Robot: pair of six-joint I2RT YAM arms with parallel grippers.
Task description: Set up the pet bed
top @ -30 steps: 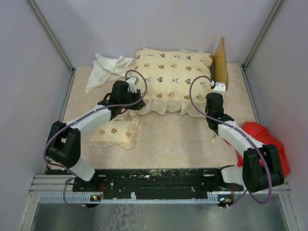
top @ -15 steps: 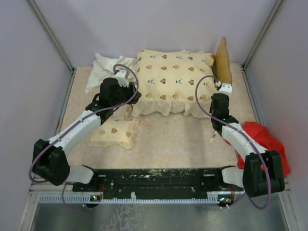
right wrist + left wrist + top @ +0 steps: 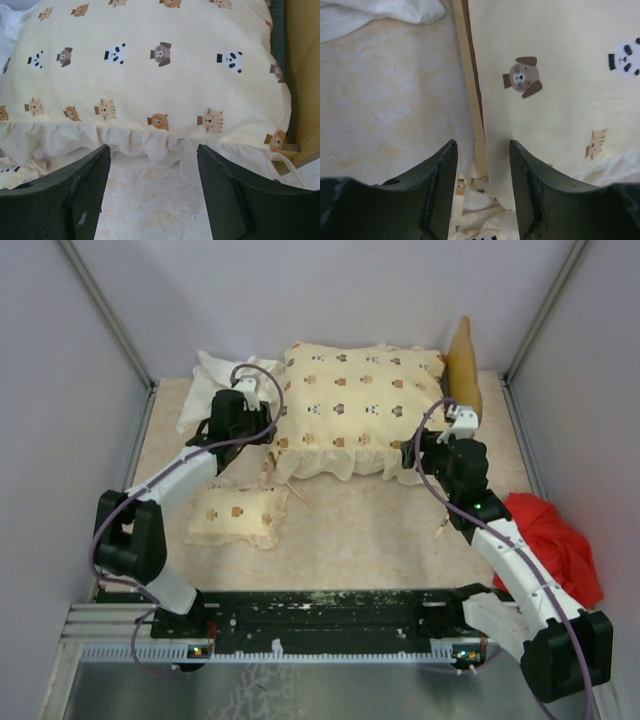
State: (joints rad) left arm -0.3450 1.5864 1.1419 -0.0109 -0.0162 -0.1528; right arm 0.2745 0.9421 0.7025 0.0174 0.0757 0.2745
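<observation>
- Bed frame (image 3: 462, 370) sits at the back of the desk (image 3: 380, 530), upper centre of the top view. Long axis runs left–right across the picture, head end pointing right.
- Headboard (image 3: 306, 75) stands upright at that right end, seen edge-on from above.
- Cushion (image 3: 355, 405) lies flat on the frame and hides nearly all of it. Frilled edge faces the near side and hangs over.
- Small pillow (image 3: 238, 513) is off the bed, flat on the desk, lower left of the cushion. Long axis roughly left–right; near the frill, not on the frame.
- My left hand (image 3: 482, 146) is at the bed's left end, fingers spread, one either side of the pale wooden rail (image 3: 470, 85). Nothing pinched; can't tell if a finger touches the rail.
- In my left wrist view the rail runs from top centre down to between the fingertips, with cushion on its right and bare desk on its left.
- My right hand (image 3: 152, 150) is at the near right corner, fingers spread wide, empty, just short of the frill.
- In my right wrist view the headboard fills the right edge, with a strip of dark grey base (image 3: 277, 25) at upper right.
- White cloth (image 3: 215, 380) is bunched at upper left, just beyond my left hand.
- Red cloth (image 3: 555, 540) is at lower right, well apart from the bed.
</observation>
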